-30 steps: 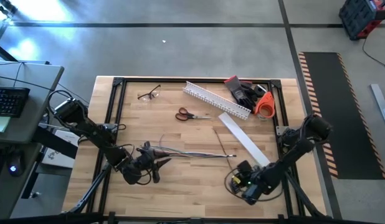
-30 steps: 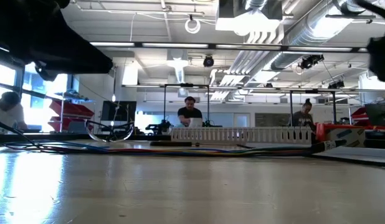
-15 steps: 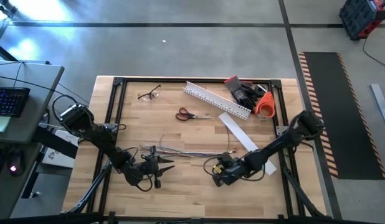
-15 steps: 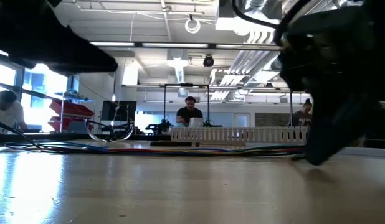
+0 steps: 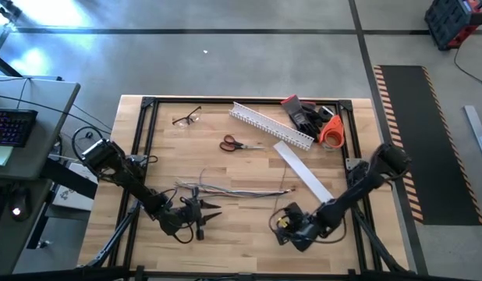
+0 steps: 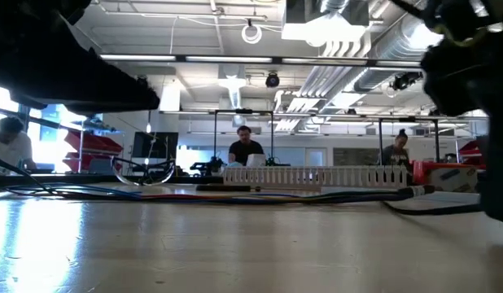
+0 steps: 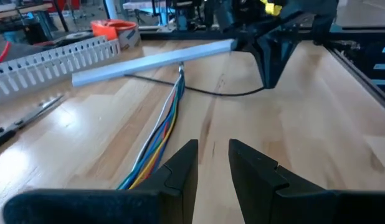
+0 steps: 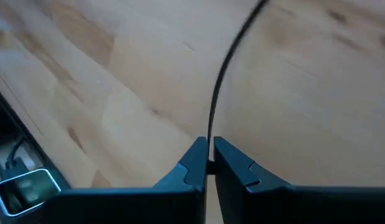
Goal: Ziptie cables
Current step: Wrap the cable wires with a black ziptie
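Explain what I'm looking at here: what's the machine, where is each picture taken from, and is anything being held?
Two dark robot arms work at a wooden table. One camera looks down from above, one sits at table height, and one rides each wrist. The right gripper is shut on the thin black ziptie. The left gripper is slightly open and empty, facing the loose bundle of coloured cables. Also lying there: red-handled scissors, a white slotted duct, a flat white cover strip and safety glasses.

- One bundle of cables
- One ziptie
- One pair of scissors
- One slotted duct
- One cover strip
- One pair of glasses
- Two grippers: left gripper, right gripper
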Robot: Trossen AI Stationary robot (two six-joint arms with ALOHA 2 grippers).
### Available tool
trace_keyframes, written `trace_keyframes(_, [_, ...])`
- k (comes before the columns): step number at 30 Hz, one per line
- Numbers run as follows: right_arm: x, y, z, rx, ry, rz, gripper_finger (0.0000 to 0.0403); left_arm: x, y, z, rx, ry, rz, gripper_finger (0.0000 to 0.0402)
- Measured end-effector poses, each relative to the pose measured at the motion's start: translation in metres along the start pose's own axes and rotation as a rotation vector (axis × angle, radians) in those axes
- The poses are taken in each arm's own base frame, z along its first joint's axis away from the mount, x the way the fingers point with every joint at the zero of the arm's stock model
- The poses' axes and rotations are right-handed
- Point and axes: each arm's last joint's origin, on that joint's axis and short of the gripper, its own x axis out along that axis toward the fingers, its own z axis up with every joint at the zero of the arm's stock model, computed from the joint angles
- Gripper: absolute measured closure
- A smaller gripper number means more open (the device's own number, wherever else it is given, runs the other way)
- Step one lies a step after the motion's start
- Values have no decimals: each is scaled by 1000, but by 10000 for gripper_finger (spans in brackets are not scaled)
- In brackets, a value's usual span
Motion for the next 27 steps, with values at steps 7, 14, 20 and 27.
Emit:
trace_keyframes(7, [2, -32, -15, 212, -89, 204, 403, 21, -9, 15, 171, -13, -48, 328])
trace_keyframes(14, [0, -48, -14, 309, -158, 408, 403, 93, 6, 16, 340, 38, -112, 309])
trace_keyframes(20, [0, -47, -14, 261, -140, 399, 403, 148, 28, 25, 380, 69, -203, 265])
trace_keyframes(27, [0, -47, -14, 212, -154, 398, 403, 192, 53, 16, 321, 262, -228, 236])
